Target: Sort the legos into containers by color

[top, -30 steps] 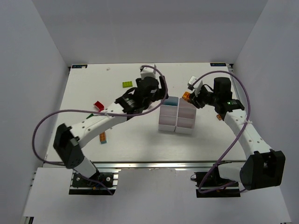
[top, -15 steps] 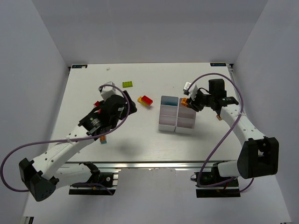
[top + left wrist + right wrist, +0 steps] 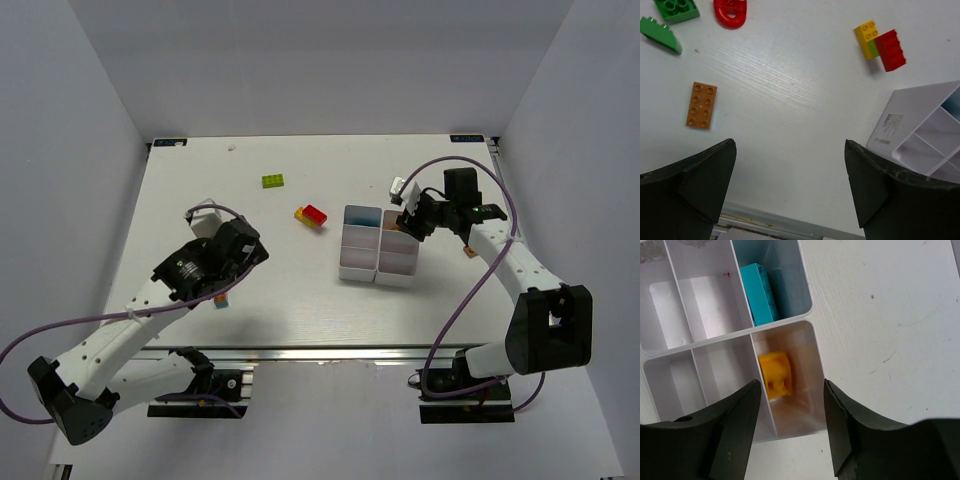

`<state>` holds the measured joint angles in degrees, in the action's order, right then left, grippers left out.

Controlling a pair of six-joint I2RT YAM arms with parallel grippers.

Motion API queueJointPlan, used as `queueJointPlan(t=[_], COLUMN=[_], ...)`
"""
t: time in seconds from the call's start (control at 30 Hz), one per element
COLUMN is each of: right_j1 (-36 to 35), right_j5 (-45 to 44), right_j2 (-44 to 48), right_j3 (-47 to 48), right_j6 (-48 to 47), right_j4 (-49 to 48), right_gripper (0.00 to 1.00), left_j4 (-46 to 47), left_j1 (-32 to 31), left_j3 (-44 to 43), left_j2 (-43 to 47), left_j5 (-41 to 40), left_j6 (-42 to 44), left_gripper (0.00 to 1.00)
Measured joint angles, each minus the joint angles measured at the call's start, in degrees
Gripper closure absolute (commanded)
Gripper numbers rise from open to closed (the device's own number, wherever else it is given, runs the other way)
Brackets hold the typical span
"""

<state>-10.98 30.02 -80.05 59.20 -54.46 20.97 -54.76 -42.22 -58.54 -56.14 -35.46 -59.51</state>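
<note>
The white block of bins (image 3: 378, 262) stands right of the table's middle. My right gripper (image 3: 408, 222) hangs open and empty over its far right bin (image 3: 805, 370), jaws either side of it (image 3: 790, 405). A yellow-orange lego (image 3: 775, 374) lies in that bin and a cyan lego (image 3: 759, 294) in the one beside it. My left gripper (image 3: 232, 268) is open and empty, high over the left table (image 3: 790, 170). Loose legos: a joined yellow and red pair (image 3: 311, 215) (image 3: 881, 46), a lime brick (image 3: 272, 181), an orange brick (image 3: 701, 105), two green bricks (image 3: 675, 9), and a red ring (image 3: 730, 11).
The other bins (image 3: 670, 305) look empty. A small orange piece (image 3: 467, 252) lies on the table by my right forearm. The table's near edge rail (image 3: 770, 222) shows just beyond my left fingers. White walls close the table on three sides.
My left arm has swung back from the bins to the near left. My right gripper let go of the orange lego, which now lies in the far right bin.
</note>
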Motion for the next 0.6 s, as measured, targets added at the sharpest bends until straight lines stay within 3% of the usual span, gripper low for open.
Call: queueJointPlan(t=[0.37, 0.5, 0.6], right_j1=[0.00, 0.00, 0.00], right_j5=[2.43, 6.05, 8.44], right_j2=[2.29, 4.63, 6.12], right_j3=[1.31, 2.21, 2.73], right_j6=[2.97, 7.41, 10.82], right_j4=[-0.09, -1.09, -2.29], right_gripper=[0.42, 0.42, 0.42], left_j4=[-13.73, -13.31, -9.44], left_j1=[1.31, 7.54, 15.30], left_j3=[-0.46, 2.97, 6.43], left_j2=[-4.37, -6.78, -9.05], left_j5=[-0.63, 0.26, 2.84], left_j6=[-7.85, -5.38, 0.04], left_gripper=[0.06, 0.07, 0.20])
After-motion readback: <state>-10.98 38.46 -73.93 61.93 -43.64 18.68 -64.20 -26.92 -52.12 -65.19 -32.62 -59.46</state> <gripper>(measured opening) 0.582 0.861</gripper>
